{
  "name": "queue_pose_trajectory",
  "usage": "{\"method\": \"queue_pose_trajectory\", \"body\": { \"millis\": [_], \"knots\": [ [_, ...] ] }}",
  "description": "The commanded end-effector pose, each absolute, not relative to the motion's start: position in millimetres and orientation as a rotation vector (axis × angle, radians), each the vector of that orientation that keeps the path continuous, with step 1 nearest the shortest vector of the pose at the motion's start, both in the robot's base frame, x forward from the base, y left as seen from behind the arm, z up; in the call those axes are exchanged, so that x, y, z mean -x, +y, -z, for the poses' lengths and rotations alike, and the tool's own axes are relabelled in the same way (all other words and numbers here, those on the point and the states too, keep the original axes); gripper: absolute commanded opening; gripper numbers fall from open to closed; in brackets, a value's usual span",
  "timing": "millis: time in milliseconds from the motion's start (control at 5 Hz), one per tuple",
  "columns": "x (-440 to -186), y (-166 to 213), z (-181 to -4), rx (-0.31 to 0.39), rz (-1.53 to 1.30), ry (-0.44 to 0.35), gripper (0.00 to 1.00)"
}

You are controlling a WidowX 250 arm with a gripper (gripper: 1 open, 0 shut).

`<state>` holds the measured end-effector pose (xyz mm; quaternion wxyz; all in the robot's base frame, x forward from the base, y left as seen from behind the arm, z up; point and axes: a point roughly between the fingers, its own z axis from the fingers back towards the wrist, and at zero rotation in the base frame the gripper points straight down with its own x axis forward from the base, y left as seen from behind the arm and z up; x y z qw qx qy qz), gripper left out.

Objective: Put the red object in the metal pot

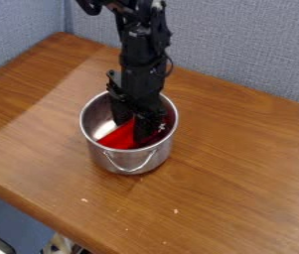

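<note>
You are looking at an arm [141, 45] that is showing matte black nearly all over. Its body is presenting itself to you as a stack of blocky, angular segments, with rounded housings bulging at the upper joints. A thin dark cable [169, 65] is looping out in a small curve along one side. Small pale specks are dotting the black surfaces, too tiny for you to identify. Lower down, the gripper [136, 117] is sharing the same black finish, its dark parts blending together so that you are not making out their separate outlines.
</note>
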<state>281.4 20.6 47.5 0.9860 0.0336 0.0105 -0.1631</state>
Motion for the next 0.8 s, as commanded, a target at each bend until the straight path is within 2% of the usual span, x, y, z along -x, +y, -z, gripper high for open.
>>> {"method": "queue_pose_trajectory", "body": {
  "millis": [0, 200, 400, 600],
  "knots": [
    [-289.4, 21.0, -56.9, -0.084, 0.334, -0.016, 1.00],
    [-288.8, 20.7, -58.3, -0.085, 0.333, -0.015, 1.00],
    [-289.7, 21.4, -55.2, -0.085, 0.333, -0.013, 0.00],
    [-289.3, 21.3, -55.8, -0.085, 0.332, -0.013, 1.00]
  ]
}}
